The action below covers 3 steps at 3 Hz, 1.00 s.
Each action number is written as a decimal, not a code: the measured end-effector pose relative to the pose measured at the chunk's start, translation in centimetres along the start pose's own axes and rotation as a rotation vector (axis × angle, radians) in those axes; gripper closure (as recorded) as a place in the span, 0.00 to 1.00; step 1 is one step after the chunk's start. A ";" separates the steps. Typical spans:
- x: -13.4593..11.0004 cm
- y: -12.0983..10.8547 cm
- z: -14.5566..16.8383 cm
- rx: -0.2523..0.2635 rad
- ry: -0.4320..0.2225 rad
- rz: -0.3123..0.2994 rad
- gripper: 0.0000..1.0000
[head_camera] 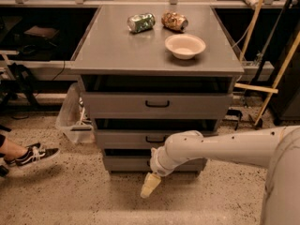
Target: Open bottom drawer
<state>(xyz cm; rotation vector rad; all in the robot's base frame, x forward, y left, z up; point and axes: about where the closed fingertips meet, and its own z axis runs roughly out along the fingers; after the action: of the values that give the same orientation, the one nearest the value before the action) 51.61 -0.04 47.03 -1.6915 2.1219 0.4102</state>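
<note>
Item: white, rounded robot arm (234,146), entering from the right edge and reaching left across the foreground. At its end is a cream-coloured tool (150,185), hanging tip-down over the speckled stone floor (70,196), just in front of the cabinet's base. It is fully open.

Item: black-and-white sneaker (33,154) on a foot, at the left edge, on the floor.

Item: grey metal bottom drawer (126,163), the lowest of three, with a low flat front. It sits directly behind the arm's wrist, and its handle is hidden by the arm.

Item: grey metal middle drawer (122,138), directly above. Its small black handle is partly covered by the arm.

Item: grey metal top drawer (117,105), the tallest front, with its black bar handle (157,104) in full view.

Item: clear plastic bin (70,118), on the floor beside the cabinet's left side.

Item: flat grey counter (117,46) capping the cabinet. It carries:
- a cream round bowl (185,46), upright, toward the right
- a green drinks can (141,22) lying on its side, farther back
- a brown crumpled can (175,21), just right of the green one and apart from it

Item: pale wooden poles (265,50), leaning at the right rear.
</note>
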 end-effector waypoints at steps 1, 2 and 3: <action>0.0 -0.1 -0.6 0.005 0.000 -0.008 0.00; 3.5 -0.9 0.0 -0.012 -0.025 0.037 0.00; 10.1 -3.9 -1.6 0.031 -0.098 0.125 0.00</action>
<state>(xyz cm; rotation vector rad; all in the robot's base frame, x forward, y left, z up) 53.26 -10.39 43.71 -1.4955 2.1570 0.4839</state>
